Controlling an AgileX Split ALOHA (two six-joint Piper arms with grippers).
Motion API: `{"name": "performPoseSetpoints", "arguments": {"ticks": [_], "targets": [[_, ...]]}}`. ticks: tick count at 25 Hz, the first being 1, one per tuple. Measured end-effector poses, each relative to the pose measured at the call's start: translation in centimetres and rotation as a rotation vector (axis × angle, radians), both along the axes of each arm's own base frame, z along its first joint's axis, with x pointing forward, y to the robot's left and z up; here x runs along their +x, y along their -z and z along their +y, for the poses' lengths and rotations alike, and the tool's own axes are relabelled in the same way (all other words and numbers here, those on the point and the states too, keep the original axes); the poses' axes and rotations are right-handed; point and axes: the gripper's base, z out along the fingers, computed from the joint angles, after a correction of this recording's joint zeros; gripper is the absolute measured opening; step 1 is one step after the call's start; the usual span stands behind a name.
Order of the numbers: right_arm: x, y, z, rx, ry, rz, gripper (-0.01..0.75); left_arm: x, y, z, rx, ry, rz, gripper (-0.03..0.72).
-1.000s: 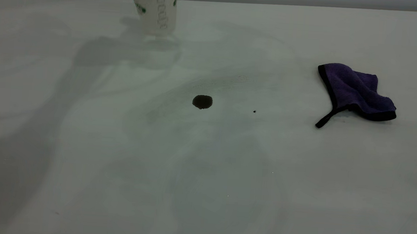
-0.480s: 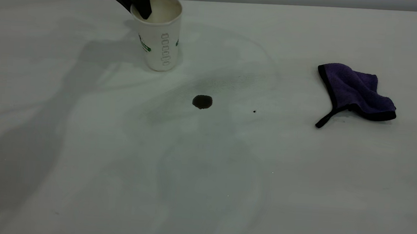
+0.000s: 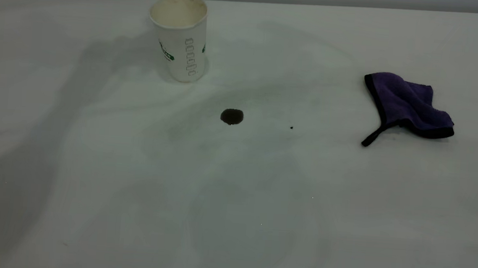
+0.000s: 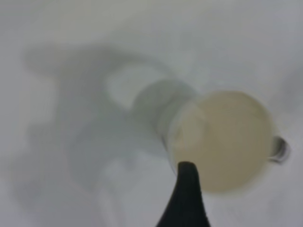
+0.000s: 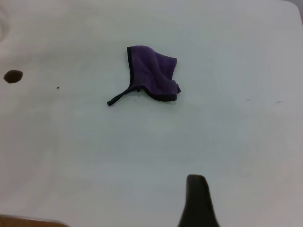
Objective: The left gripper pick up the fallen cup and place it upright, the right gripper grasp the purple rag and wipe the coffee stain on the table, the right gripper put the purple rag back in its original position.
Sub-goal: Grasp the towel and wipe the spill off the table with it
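Above cup (image 4: 222, 139), left claw (image 4: 185, 198): one dark finger visible over open mouth, clear of rim; open or closed, cannot tell. Right claw (image 5: 198, 201) well apart from purple rag (image 5: 154, 74), holding nothing; finger state cannot tell. Cup (image 3: 179, 37) upright on worktop (image 3: 92, 191). Coffee stain (image 3: 231, 116) near cup, between cup and rag (image 3: 407, 106). Rag crumpled, loop tail toward stain.

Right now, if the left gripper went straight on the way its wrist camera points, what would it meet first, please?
Probably the fallen cup, now upright: the left wrist view looks down into its open mouth, with one finger near the rim. Depth is unclear.
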Motion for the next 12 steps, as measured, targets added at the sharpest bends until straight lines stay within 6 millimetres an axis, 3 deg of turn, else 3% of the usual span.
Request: {"name": "performPoseSetpoints", "arguments": {"ticks": [3,7,10,12], "targets": [[0.0,0.0,0.0,0.000,0.000,0.000,0.588,-1.1,-5.6,0.6,-0.019,-0.025,-0.117,0.695],[0.0,0.0,0.0,0.000,0.000,0.000,0.588,-3.3,-11.4,1.6,-0.019,-0.085,-0.226,0.679],[0.0,0.0,0.0,0.000,0.000,0.000,0.588,-5.5,-14.7,2.4,-0.006,-0.127,-0.274,0.664],[0.0,0.0,0.0,0.000,0.000,0.000,0.588,-7.4,-15.9,3.1,0.027,-0.163,-0.271,0.644]]}}
